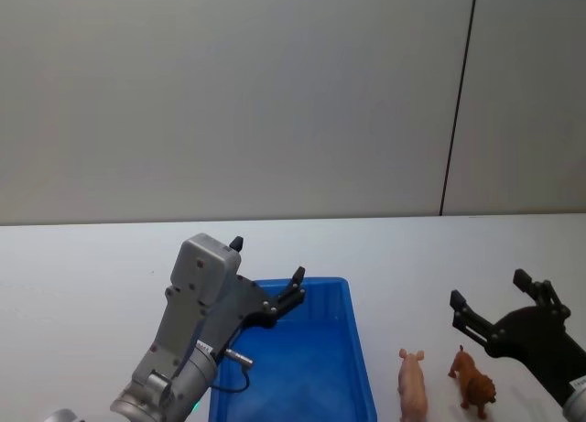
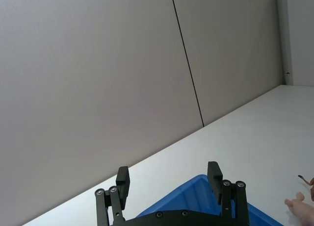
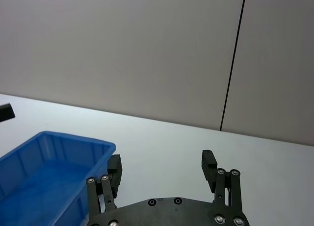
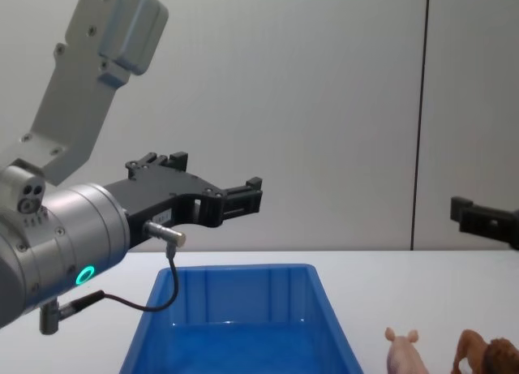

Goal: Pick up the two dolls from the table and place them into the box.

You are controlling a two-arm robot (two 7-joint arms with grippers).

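left claw [image 2: 168,172] spread wide over box [image 1: 360,349], right claw [image 3: 162,161] spread, both empty

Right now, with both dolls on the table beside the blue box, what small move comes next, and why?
Probably lower the right gripper toward the lion. It hangs open close to the lion, which stands on the table beside the pig, right of the box. Nothing is in the box yet, and the left gripper, open above the box, is farther away.
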